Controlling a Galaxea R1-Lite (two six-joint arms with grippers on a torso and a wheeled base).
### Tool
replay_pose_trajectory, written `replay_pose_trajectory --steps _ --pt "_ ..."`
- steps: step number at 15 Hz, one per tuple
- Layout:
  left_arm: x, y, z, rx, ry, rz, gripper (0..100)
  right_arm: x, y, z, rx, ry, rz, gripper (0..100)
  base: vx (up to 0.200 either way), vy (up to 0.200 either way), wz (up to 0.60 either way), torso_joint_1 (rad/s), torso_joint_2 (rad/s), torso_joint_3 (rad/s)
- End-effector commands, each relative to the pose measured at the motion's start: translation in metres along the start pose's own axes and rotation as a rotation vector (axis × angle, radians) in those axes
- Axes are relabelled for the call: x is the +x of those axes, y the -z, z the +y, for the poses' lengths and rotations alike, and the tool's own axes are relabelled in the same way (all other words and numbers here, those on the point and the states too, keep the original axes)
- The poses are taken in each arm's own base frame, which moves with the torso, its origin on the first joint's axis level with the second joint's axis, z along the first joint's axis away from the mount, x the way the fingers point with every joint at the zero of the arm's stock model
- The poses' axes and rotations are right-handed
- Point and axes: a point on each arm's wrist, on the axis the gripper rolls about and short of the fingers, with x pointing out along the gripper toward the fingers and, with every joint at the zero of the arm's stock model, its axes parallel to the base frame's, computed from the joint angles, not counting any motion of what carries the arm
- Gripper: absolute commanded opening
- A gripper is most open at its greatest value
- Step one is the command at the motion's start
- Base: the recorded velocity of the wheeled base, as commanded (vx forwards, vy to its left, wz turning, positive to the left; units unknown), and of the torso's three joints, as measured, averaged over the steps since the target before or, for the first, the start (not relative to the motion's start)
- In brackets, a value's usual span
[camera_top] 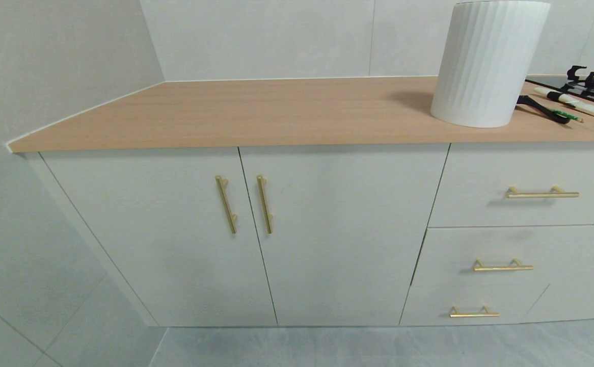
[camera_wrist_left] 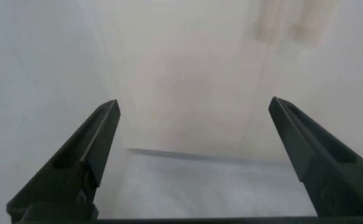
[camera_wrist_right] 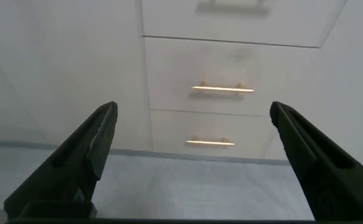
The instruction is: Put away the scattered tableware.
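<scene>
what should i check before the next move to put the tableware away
1. Left gripper open and empty: ok.
2. Right gripper open and empty: ok.
3. Tableware located: black utensil and white utensil lie on the countertop beside the white ribbed container: ok.
4. Grippers near the tableware: not ok; the right one faces a lower drawer near the floor.
5. Container free to take utensils: cannot tell; its inside is hidden.
</scene>
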Motion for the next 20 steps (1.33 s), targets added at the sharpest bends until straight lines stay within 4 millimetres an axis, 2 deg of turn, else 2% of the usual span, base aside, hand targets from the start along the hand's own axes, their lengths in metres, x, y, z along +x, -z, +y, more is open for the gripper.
replay_pose_trajectory --steps 1,14,20 --pt "0.0001 0.0006 -0.0001 0.0 0.006 0.003 100 -0.0004 0.001 -0.0001 0.047 0.004 0.004 100 0.0 0.0 0.0 0.0 0.0 0.0" --pt "0.0001 0.0007 -0.0003 0.003 0.015 0.004 100 -0.0004 0.0007 -0.0005 0.053 0.019 0.001 100 0.0 0.0 0.0 0.0 0.0 0.0" --pt "0.0001 0.0007 -0.0003 0.005 0.015 0.004 100 -0.0004 0.0007 -0.0004 0.054 0.018 0.001 100 0.0 -0.2 0.0 0.005 0.0 0.001"
